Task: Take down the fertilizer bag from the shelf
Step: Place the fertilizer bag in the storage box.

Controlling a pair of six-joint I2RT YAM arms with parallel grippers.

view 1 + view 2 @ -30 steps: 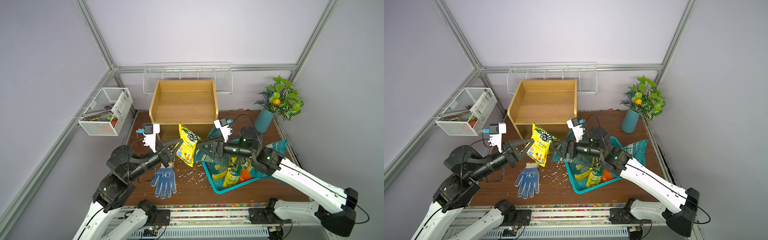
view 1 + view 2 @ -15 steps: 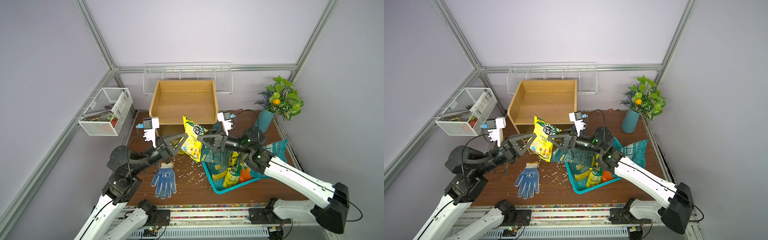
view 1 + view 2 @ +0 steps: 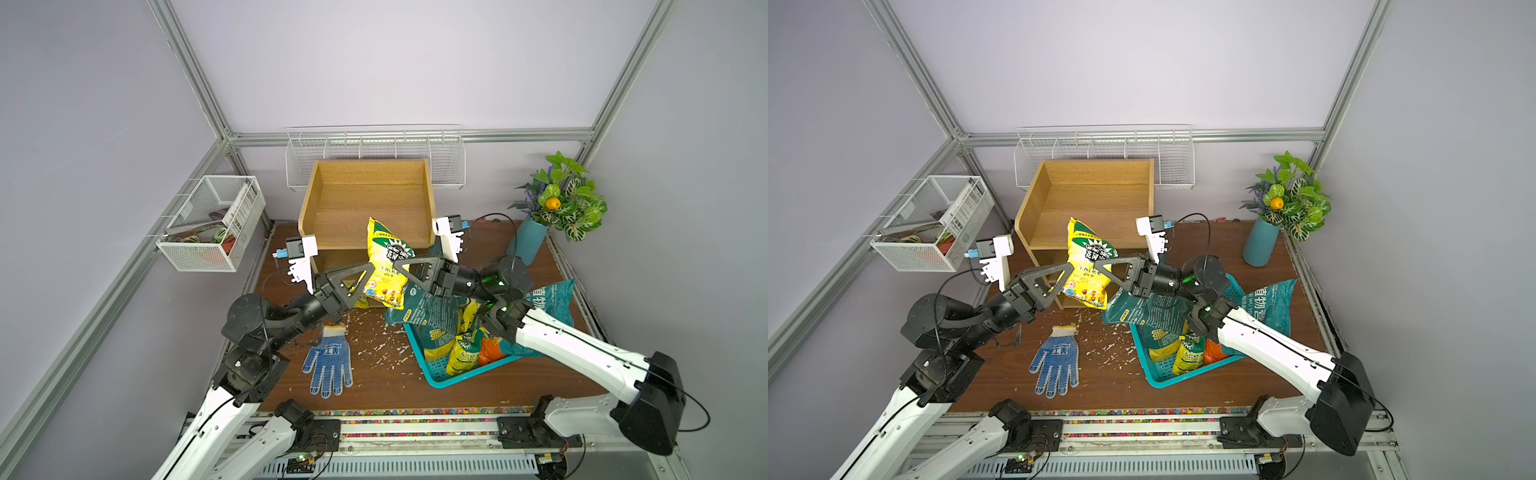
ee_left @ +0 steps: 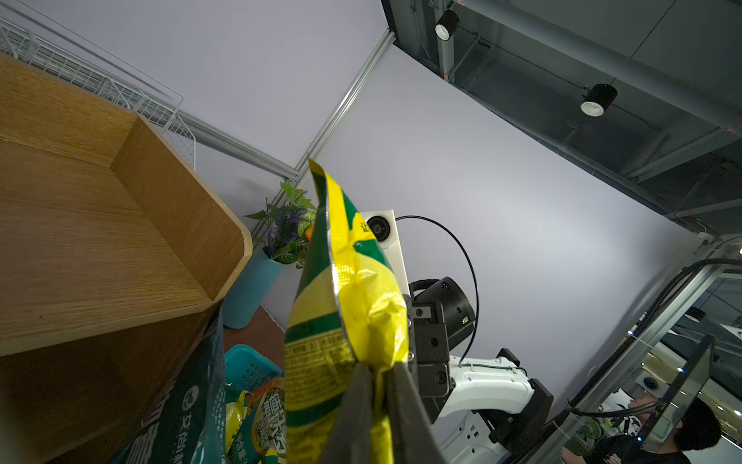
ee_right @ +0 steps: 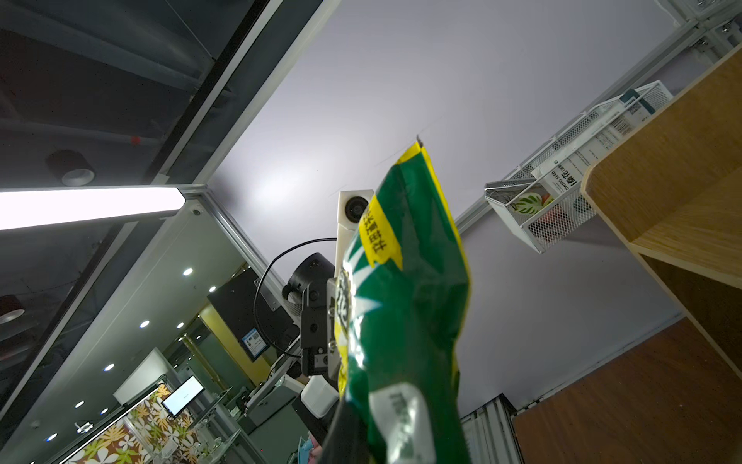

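The fertilizer bag (image 3: 386, 266) (image 3: 1088, 266), yellow and green, hangs upright in the air just in front of the light-oak shelf (image 3: 365, 199) (image 3: 1092, 195), whose top tier is bare. My left gripper (image 3: 368, 270) (image 3: 1069, 268) pinches the bag's left edge. In the left wrist view the bag (image 4: 341, 321) creases at that gripper (image 4: 377, 367), its jaws narrow around the foil. My right gripper (image 3: 397, 266) (image 3: 1098, 266) is shut on the bag's right side. In the right wrist view the bag (image 5: 405, 301) hides most of the right gripper (image 5: 361, 422).
A teal basket (image 3: 440, 378) with several bags stands at the right, a dark teal bag (image 3: 432, 307) leaning out of it under my right arm. A blue dotted glove (image 3: 328, 365) and white crumbs lie on the table. A potted plant (image 3: 525, 245) and wire racks (image 3: 208, 224) line the walls.
The bag has risen and moved back toward the shelf front. My right gripper has reached it and shut on its right side; the left arm has lifted with it.
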